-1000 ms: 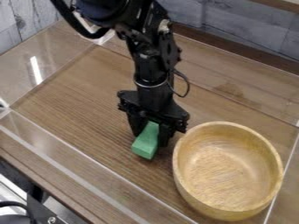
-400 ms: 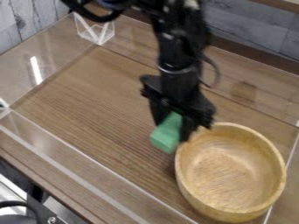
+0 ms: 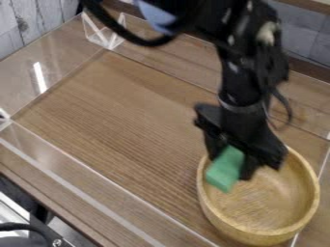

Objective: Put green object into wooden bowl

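Note:
My gripper (image 3: 238, 154) points straight down and is shut on the green object (image 3: 227, 169), a bright green block that hangs tilted from the fingers. The block is lifted off the table and hovers over the left rim of the wooden bowl (image 3: 290, 217), a wide, shallow, light tan bowl at the lower right. The black arm rises from the gripper toward the top of the picture and hides the table behind it.
A brown wood-grain tabletop (image 3: 116, 106) is enclosed by low clear walls (image 3: 77, 164). A white wire-like frame (image 3: 110, 34) stands at the back left. A grey plank wall runs behind the table.
The gripper has carried the green object to the right and lifted it, from the table left of the bowl to above the bowl's left rim. Its wrist has rolled a little.

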Motion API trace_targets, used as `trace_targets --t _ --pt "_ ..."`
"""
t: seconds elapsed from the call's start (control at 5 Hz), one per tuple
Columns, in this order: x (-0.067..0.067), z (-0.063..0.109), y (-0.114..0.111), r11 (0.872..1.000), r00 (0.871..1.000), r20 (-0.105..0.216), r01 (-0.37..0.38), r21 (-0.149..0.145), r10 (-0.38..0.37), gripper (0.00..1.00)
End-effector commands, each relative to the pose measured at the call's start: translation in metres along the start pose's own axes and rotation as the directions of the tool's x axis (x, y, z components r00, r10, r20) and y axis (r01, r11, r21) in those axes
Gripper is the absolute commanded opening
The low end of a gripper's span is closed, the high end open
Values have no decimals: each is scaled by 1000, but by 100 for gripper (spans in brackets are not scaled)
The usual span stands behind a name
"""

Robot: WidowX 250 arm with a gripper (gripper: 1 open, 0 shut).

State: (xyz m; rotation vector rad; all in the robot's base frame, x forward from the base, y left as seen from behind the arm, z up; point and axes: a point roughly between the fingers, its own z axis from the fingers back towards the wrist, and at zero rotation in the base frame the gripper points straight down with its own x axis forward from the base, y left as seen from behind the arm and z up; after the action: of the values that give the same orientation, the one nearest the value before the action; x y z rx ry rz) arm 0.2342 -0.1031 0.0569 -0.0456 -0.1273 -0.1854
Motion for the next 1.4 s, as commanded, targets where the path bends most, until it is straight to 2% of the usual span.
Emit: trace_targets --t 0.0,0.2,0.8,1.2 --pt "8 -2 -1 999 999 14 -49 -4 49 0" --pt "14 1 4 996 996 12 -93 -3 93 100" --pt "25 -5 21 972 972 28 -234 5 234 100" --pt "29 28 25 994 994 39 -104 -27 105 100"
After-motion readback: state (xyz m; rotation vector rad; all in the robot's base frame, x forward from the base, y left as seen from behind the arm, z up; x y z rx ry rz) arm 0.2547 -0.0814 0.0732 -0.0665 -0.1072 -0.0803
